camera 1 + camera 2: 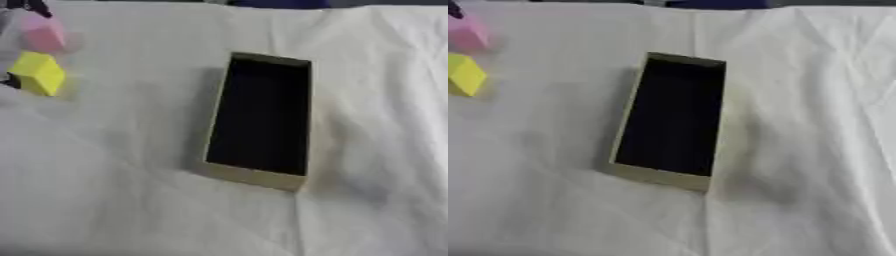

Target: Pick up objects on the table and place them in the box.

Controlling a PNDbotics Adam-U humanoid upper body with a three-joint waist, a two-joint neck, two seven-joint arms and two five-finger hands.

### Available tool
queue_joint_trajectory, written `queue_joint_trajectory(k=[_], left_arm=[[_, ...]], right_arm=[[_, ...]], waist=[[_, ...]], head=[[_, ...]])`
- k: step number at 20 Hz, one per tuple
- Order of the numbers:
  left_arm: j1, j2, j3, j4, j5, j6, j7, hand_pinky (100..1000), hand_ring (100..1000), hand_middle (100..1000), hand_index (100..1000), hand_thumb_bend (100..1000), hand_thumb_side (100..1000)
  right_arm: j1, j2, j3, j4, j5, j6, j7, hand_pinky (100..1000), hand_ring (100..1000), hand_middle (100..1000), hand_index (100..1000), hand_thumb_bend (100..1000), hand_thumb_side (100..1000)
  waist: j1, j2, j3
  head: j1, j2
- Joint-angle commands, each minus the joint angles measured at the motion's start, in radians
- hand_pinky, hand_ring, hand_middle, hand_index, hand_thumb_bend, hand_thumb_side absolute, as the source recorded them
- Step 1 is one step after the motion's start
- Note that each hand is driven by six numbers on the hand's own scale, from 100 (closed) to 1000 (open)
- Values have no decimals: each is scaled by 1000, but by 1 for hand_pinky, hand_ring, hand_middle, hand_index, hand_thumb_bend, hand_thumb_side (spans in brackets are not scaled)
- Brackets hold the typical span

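The light is bright and even, soft, with no glare on the white cloth (114,190). Both views are blurred all over; edges look smeared. The box (249,176) is very dark inside, with no detail there. It casts a weak shadow on the cloth at its left side and near its lower right corner. The yellow block (38,73) and pink block (44,33) are most blurred.

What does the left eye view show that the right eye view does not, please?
Only the left eye view shows a small dark piece against the yellow block's lower left side at the picture's edge; I cannot tell what it is. The right eye view shows more cloth to the right of the box. Both show the open box with its dark inside, the pink block, the yellow block and no clear hand.
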Motion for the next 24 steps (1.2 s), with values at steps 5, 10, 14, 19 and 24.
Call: queue_joint_trajectory(k=[5, 10, 14, 19, 24], left_arm=[[-60, 15, -25, 103, -96, -50, 6, 830, 872, 856, 895, 815, 100], [-77, -7, -31, 166, -133, -48, 20, 814, 862, 841, 895, 792, 133], [-96, -37, -34, 229, -156, -45, 28, 793, 841, 793, 894, 767, 134], [-106, -57, -30, 279, -176, -44, 34, 782, 833, 785, 892, 764, 139], [-113, -64, -21, 302, -192, -40, 41, 788, 839, 806, 893, 784, 137]], right_arm=[[-5, -20, 0, -17, 1, 3, 7, 826, 804, 577, 831, 100, 798], [-5, -17, 2, -17, 1, 5, 10, 826, 804, 576, 830, 100, 801], [-5, -15, 3, -17, 1, 6, 12, 826, 804, 576, 830, 100, 802], [-5, -13, 4, -17, 1, 6, 13, 826, 804, 576, 830, 100, 804], [-5, -11, 5, -17, 1, 6, 14, 825, 803, 574, 830, 100, 806]], waist=[[1, -17, -4], [2, -16, -6], [-1, -15, -8], [-2, -13, -9], [-2, -11, -11]], head=[[-2, -15], [0, -19], [2, -22], [3, -23], [6, -25]])
